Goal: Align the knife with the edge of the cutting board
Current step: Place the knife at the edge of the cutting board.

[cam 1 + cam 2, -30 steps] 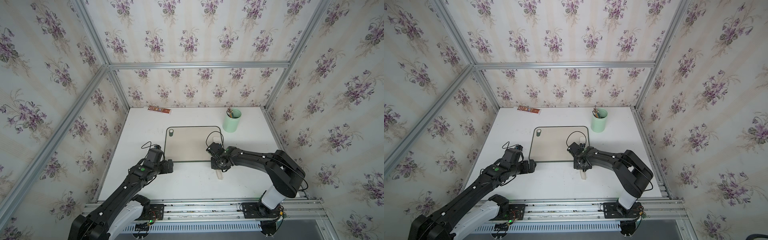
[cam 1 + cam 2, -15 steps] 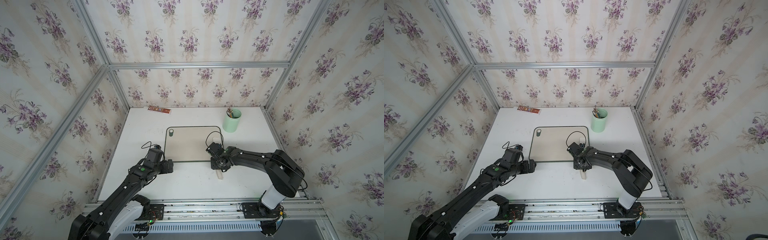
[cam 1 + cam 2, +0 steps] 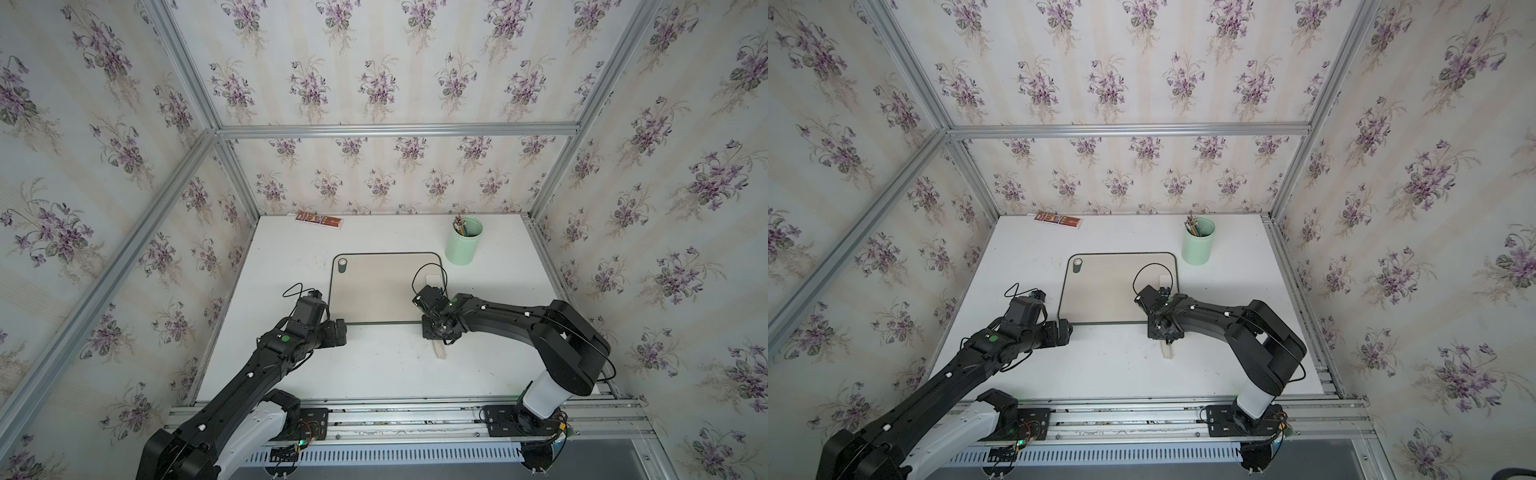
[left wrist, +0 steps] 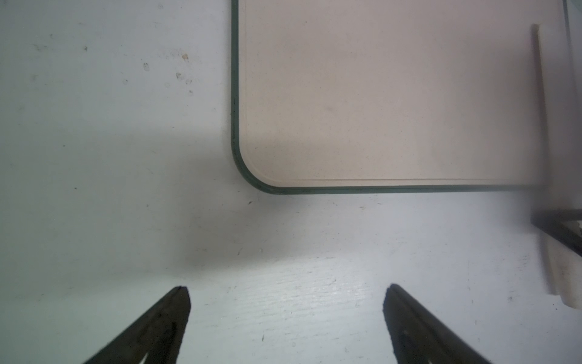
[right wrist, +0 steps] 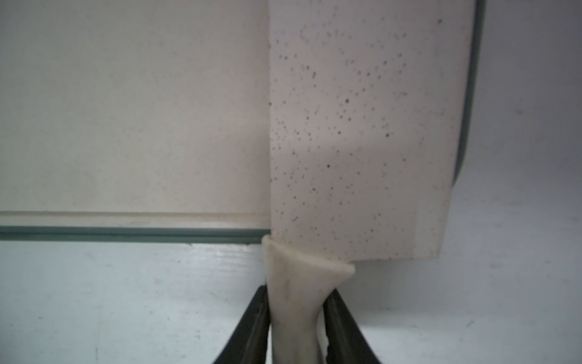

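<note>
Overhead cameras come first. In both top views a large beige rectangular cutting board with a thin dark green rim lies flat on the white table. An all-white, broad-bladed knife lies along the board's short side nearest the right arm. Its cream handle sticks out past the near edge onto the table. The black right gripper sits low over that handle. The black left gripper is just off the board's opposite near corner. A pale green cylindrical cup of pencils and a flat brown box stand well apart at the back.

The left wrist view shows the left gripper with its jaws wide apart and nothing between them. It is above bare table, near the board's rounded corner. The knife shows at the frame's edge.

In the right wrist view the right gripper is clamped on the knife's handle, one dark finger on each side. The speckled blade rests flat on the board, close along the green rim, and its heel overhangs the corner.
</note>
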`<state>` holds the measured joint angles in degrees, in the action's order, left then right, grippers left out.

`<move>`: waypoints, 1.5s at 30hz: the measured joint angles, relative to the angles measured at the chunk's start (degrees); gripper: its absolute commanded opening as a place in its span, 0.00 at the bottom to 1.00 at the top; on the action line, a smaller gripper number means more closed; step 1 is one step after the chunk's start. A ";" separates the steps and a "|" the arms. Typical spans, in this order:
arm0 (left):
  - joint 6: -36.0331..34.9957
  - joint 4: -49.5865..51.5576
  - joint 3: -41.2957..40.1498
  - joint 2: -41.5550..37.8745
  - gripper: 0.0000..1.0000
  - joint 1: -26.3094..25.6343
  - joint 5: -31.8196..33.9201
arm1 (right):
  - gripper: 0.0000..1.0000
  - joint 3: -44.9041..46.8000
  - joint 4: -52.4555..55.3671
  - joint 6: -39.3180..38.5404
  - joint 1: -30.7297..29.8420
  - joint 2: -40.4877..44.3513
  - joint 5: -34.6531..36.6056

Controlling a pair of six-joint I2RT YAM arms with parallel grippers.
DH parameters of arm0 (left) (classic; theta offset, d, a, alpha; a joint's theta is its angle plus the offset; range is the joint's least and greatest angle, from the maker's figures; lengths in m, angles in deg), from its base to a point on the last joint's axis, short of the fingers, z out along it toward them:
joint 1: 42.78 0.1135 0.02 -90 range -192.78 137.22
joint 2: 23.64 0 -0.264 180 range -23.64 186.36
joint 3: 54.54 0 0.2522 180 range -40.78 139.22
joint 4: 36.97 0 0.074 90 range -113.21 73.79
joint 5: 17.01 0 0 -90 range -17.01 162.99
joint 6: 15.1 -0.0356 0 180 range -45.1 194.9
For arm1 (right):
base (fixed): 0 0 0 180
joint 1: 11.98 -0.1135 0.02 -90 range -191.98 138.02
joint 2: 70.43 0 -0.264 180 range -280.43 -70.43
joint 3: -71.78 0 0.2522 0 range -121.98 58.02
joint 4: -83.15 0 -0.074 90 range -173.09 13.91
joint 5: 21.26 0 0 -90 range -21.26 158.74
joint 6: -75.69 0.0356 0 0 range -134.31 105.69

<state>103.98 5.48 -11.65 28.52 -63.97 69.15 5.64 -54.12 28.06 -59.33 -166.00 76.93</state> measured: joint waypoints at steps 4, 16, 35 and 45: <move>0.00 0.00 0.00 0.00 0.99 -0.02 0.00 | 0.32 0.02 -0.07 0.11 0.00 0.04 0.02; 0.00 0.00 0.00 0.00 0.99 -0.07 0.00 | 0.31 0.17 -0.44 0.96 0.00 0.04 0.11; 0.00 0.00 0.00 0.00 0.99 -0.11 0.00 | 0.59 0.42 -0.66 1.33 0.00 0.66 0.46; 0.00 0.00 0.00 -0.13 0.99 -0.11 0.02 | 0.74 -1.95 1.60 -1.64 0.50 9.49 2.58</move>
<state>103.98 5.48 -11.65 28.39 -64.08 69.17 3.69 -52.52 26.42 -58.83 -156.51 79.51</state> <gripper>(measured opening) 0.990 0.734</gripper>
